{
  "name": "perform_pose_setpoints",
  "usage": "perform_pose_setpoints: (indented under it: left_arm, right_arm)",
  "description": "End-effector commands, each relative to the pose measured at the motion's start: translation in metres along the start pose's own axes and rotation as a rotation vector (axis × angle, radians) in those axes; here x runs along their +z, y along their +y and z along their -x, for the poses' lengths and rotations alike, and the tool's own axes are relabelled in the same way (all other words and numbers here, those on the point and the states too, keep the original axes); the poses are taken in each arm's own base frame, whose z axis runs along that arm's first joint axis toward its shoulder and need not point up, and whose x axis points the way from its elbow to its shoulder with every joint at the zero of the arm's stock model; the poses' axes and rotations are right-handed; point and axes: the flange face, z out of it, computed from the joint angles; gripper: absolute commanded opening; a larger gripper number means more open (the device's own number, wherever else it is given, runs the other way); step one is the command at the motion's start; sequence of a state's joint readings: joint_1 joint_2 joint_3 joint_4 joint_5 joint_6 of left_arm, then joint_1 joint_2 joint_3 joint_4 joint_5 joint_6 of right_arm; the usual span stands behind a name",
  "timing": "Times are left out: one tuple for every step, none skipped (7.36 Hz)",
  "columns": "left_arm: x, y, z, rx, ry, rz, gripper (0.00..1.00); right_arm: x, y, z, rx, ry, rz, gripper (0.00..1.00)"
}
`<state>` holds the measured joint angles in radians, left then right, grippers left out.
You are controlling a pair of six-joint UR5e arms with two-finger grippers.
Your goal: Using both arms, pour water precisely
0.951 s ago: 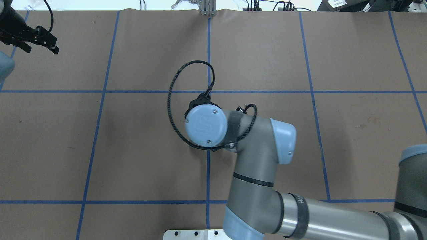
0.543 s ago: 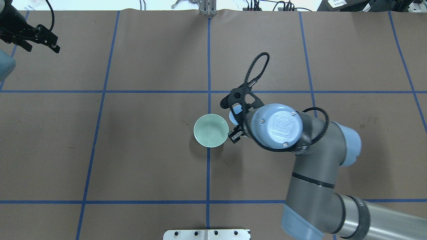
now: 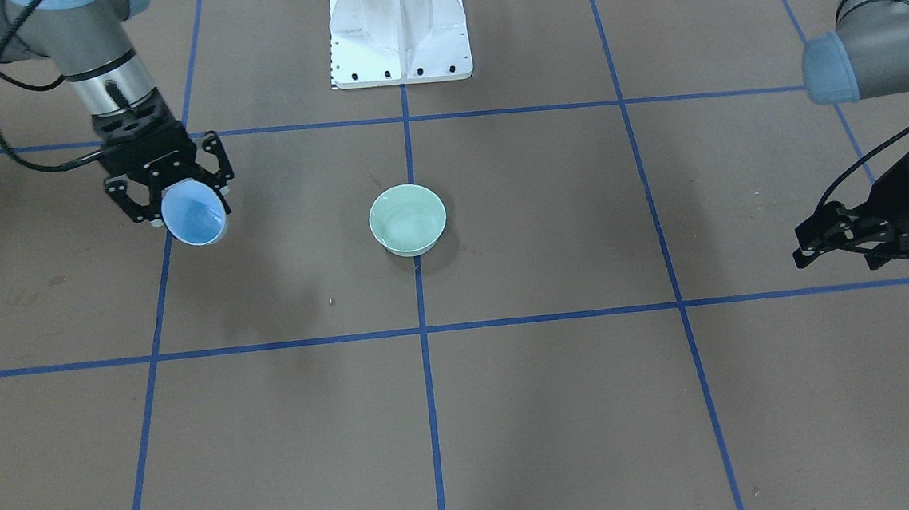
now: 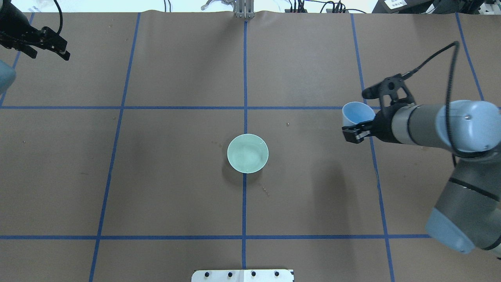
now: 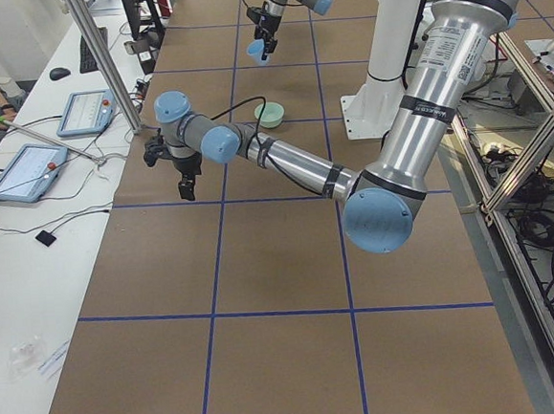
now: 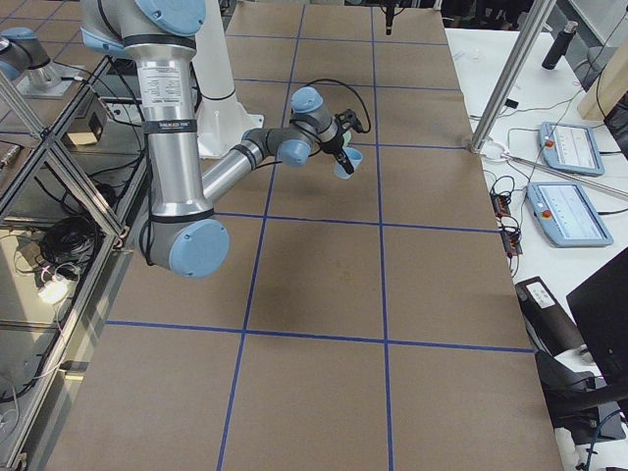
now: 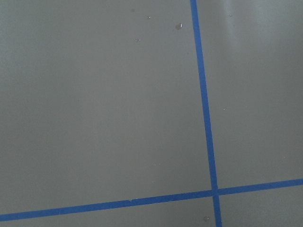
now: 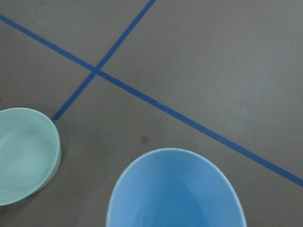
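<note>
My right gripper (image 4: 357, 124) is shut on a light blue cup (image 4: 355, 112) and holds it tilted above the table, well to the right of a pale green bowl (image 4: 247, 153). In the front-facing view the cup (image 3: 194, 214) shows its open mouth in that gripper (image 3: 170, 196), left of the bowl (image 3: 408, 219). The right wrist view shows the cup's rim (image 8: 175, 189) close up and the bowl (image 8: 26, 153) at the left edge. My left gripper (image 4: 51, 51) hangs open and empty over the far left corner; it also shows in the front-facing view (image 3: 834, 255).
The table is brown paper with a blue tape grid (image 4: 245, 78). The white pedestal base (image 3: 398, 27) stands at the robot's edge. A few small wet spots (image 4: 266, 191) lie near the bowl. The left wrist view shows only paper and a tape crossing (image 7: 214, 192).
My right arm has swung from over the bowl out to the right, carrying the blue cup, and the bowl is now uncovered. The left gripper has barely moved.
</note>
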<state>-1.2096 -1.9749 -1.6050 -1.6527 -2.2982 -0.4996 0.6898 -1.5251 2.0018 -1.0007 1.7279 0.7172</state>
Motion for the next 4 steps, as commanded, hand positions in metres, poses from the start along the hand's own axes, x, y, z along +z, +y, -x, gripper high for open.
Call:
perform_pose_setpoints:
  left_arm:
    - [-0.003, 0.001, -0.001, 0.000, 0.000, -0.005, 1.00]
    - [-0.003, 0.001, -0.001, 0.000, 0.000, -0.005, 1.00]
    - [-0.004, 0.001, -0.003, 0.003, 0.002, -0.008, 1.00]
    - [-0.004, 0.001, -0.003, 0.003, 0.002, -0.008, 1.00]
  right_arm:
    - [-0.005, 0.061, -0.124, 0.049, -0.037, -0.099, 0.17]
    - [-0.006, 0.087, -0.158, 0.062, -0.024, -0.115, 0.17]
    - [-0.010, 0.119, -0.189, 0.135, -0.038, -0.146, 0.17]
    - [-0.002, 0.152, -0.216, 0.177, -0.083, -0.185, 0.16]
